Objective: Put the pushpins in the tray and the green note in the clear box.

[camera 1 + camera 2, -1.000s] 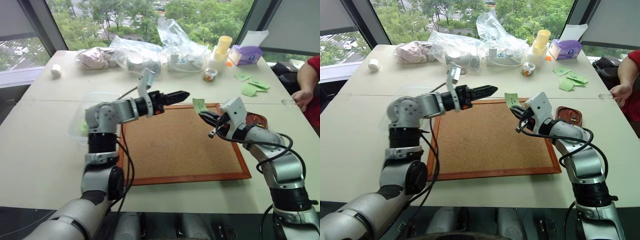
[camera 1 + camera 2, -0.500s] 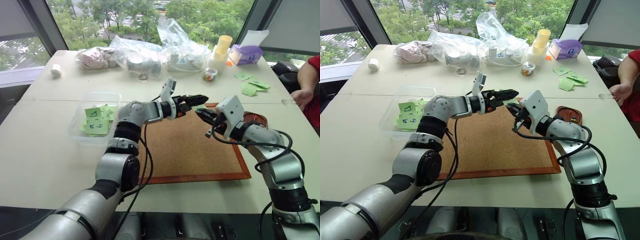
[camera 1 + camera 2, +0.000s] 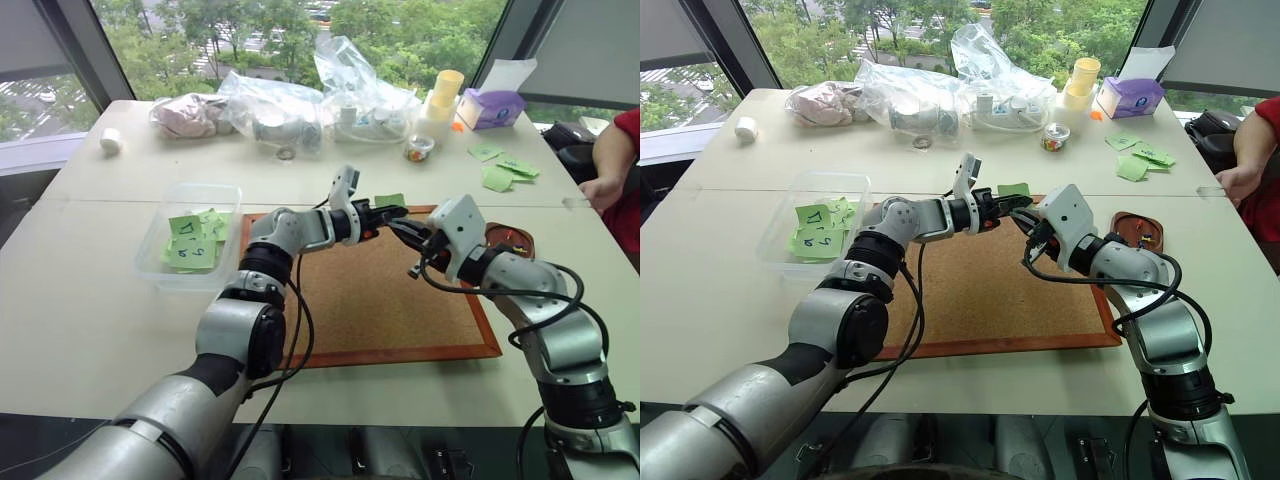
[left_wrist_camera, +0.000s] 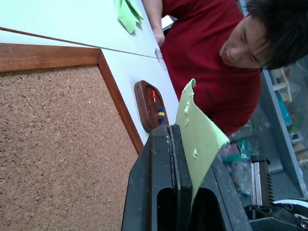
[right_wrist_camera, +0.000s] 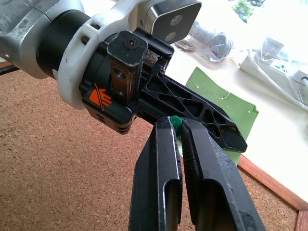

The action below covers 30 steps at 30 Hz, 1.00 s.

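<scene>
Grippers meet at frame centre over the corkboard (image 3: pixel 370 300): left gripper (image 3: pixel 398 210) clamps the green note (image 3: pixel 389 201), right gripper (image 5: pixel 179 132) pinches a green pushpin (image 5: pixel 175 123).

A big pale table (image 3: pixel 90 300) stood by tall windows (image 3: pixel 250 30) with dark frames; green trees (image 3: pixel 400 30) showed outside in bright daylight; a grey blind (image 3: pixel 590 45) hung at the right; a person in red (image 3: pixel 622 150) sat beside the table.
</scene>
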Available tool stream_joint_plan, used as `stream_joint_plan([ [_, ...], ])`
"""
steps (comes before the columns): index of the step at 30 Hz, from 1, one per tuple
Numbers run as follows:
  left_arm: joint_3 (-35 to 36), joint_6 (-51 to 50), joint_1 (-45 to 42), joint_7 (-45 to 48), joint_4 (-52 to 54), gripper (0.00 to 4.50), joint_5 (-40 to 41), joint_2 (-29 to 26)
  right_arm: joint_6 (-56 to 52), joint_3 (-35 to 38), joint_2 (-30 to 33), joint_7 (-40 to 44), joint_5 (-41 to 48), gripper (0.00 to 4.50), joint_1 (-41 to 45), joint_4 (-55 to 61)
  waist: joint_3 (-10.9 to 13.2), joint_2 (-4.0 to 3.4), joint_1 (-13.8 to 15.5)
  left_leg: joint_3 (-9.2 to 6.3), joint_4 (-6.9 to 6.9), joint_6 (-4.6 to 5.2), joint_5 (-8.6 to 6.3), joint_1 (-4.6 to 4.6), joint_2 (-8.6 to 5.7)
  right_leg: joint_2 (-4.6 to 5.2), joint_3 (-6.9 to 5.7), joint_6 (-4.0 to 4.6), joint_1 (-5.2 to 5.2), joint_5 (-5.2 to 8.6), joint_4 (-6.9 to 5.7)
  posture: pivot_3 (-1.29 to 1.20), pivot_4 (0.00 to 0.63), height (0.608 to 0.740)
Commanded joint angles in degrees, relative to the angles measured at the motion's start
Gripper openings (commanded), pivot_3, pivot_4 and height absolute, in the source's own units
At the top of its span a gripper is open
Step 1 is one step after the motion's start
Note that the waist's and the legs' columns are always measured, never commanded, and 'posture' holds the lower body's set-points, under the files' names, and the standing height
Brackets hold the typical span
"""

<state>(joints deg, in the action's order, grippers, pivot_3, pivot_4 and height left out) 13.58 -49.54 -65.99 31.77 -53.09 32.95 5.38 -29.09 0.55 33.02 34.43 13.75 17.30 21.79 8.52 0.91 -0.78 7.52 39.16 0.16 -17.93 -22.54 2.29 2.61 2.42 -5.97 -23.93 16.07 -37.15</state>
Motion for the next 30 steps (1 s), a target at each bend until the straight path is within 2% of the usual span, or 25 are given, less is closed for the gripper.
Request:
stream_joint_plan([
  [1, -3.33, 1.99, 0.62, 2.09, 2.9, 0.06, -2.86, -0.12, 0.53, 1.77, -0.81, -0.93, 1.18, 0.0, 0.28, 2.68, 0.0, 0.0, -0.02, 0.0, 0.0, 0.0, 0.0, 0.0, 0.0, 0.0, 0.0, 0.0, 0.0, 0.0, 0.0, 0.0, 0.15, 0.735],
  [9, -3.74, 1.73, 2.93, 2.07, 4.66, 0.06, -3.92, -0.78, -1.81, 5.02, -2.92, -3.27, 5.02, 0.0, 0.95, 3.64, 0.01, 0.0, -0.01, 0.0, 0.01, 0.0, 0.0, -0.01, 0.01, 0.0, 0.0, 0.0, -0.02, 0.0, -0.03, 0.0, 0.15, 0.735],
  [12, -6.44, 4.5, 4.14, 3.62, 8.01, 0.06, -6.11, -1.47, -3.06, 6.81, -3.52, -4.42, 6.91, 0.0, 1.15, 3.64, 0.01, 0.0, 0.0, -0.01, 0.01, 0.0, 0.0, -0.01, 0.01, 0.0, 0.01, 0.0, -0.02, 0.0, -0.03, 0.0, 0.15, 0.735],
  [15, -19.94, 14.86, 7.03, 12.92, 24.06, 0.06, -15.15, -8.23, -6.5, 16.86, -4.91, -12.18, 9.01, 0.0, 2.56, -0.8, 0.06, -0.03, -0.06, 0.0, 0.0, -0.01, 0.0, -0.03, 0.03, 0.0, 0.01, 0.0, -0.05, 0.0, -0.05, 0.0, 0.15, 0.735],
  [17, -24.36, 16.92, 8.37, 16.14, 30.11, 0.06, -17.31, -11.1, -7.96, 19.57, -4.59, -14.9, 8.6, 0.0, 2.91, -2.46, 0.07, -0.04, 0.01, 0.08, 0.0, -0.03, 0.01, -0.07, 0.13, 0.03, 0.04, 0.01, -0.13, -0.01, -0.1, 0.0, 0.15, 0.735],
  [21, -34.18, 23.32, 12.56, 24.85, 41.97, 0.06, -23.57, -21.21, -11.68, 24.26, -0.43, -17.77, 6.35, 0.0, 1.49, -8.63, 0.02, -0.13, 0.12, 0.14, -0.03, -0.03, 0.01, -0.06, 0.2, 0.05, 0.04, 0.03, -0.12, 0.0, -0.08, 0.0, 0.15, 0.735],
  [25, -35.19, 23.71, 14.92, 29.94, 47.2, 0.06, -21.92, -24.57, -12.02, 23.34, 4.69, -16.57, 3.45, 0.0, -0.65, -16.51, 0.03, -0.15, 0.02, 0.17, -0.01, 0.0, 0.0, -0.06, 0.18, 0.06, 0.08, 0.03, -0.13, 0.0, -0.08, 0.0, 0.15, 0.735],
  [30, -34.76, 22.91, 15.65, 29.88, 48.69, 0.06, -21.69, -23.63, -11.03, 22.32, 4.93, -14.8, 3.9, 0.0, 1.06, -23.29, 0.03, -0.18, -0.22, 0.17, 0.03, 0.02, -0.01, -0.03, 0.15, -0.03, 0.15, 0.02, -0.13, 0.0, -0.1, 0.0, 0.15, 0.735],
])
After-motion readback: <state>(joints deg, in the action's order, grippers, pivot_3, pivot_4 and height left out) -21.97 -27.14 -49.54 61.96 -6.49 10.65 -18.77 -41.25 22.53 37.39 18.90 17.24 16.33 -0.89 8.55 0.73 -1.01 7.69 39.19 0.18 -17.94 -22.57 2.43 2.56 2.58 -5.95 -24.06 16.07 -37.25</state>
